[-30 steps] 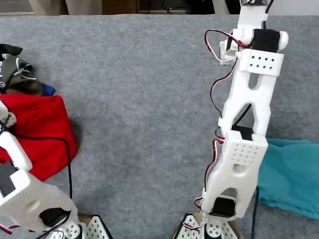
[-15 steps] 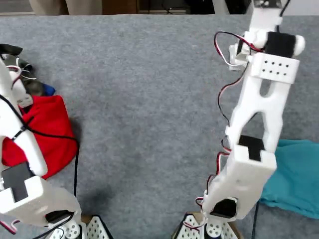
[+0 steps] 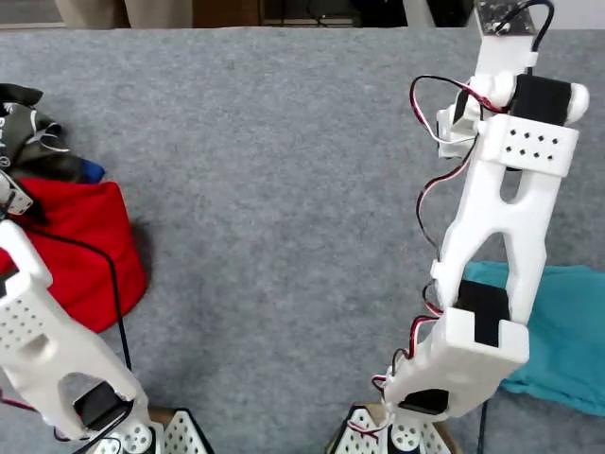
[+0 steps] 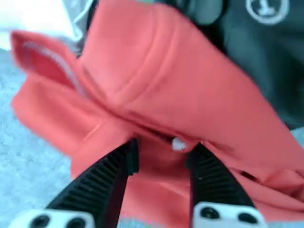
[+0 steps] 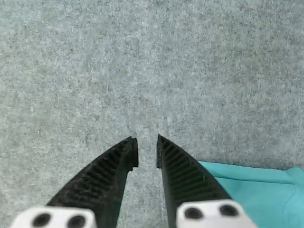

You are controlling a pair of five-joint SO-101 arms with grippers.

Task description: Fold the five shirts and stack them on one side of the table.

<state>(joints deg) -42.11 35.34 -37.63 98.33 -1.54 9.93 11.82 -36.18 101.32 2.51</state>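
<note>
The left gripper (image 4: 161, 152) hangs open over the red shirt (image 4: 190, 90), likely to grab it. The right gripper (image 5: 147, 152), barely open, holds nothing.

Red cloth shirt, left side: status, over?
Left gripper open over red cloth shirt. Right gripper slightly open, empty, above grey table cover. Dark shirt lies against red one.

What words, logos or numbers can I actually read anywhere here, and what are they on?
Round white emblem on the dark shirt: too blurred to read.
White marks on the same shirt, high view: too small to read.
No other text is legible.
</note>
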